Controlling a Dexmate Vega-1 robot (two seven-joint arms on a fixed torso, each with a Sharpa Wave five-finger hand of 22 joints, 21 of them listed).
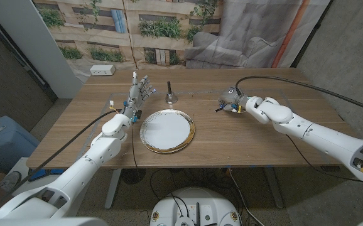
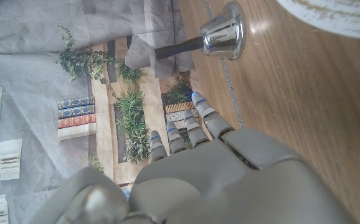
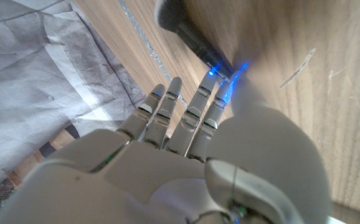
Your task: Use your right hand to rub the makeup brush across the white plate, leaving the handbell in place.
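My right hand [image 1: 230, 100] at the table's far right, fingers [image 3: 192, 118] touching the makeup brush [image 3: 195, 40], grip unclear, white plate [image 1: 167, 131] centre, handbell [image 1: 169, 96] behind it, left hand [image 1: 140, 93] spread

No readable text, label, brand, number or sign anywhere. Book spines [image 2: 76, 116] printed on the backdrop beyond the fingertips [image 2: 198, 98] of the left hand [image 2: 230, 180]: only blurred bands, no legible lettering. Small white box [image 1: 102, 70] at the far table edge, beyond the left hand's fingers: no legible marking.
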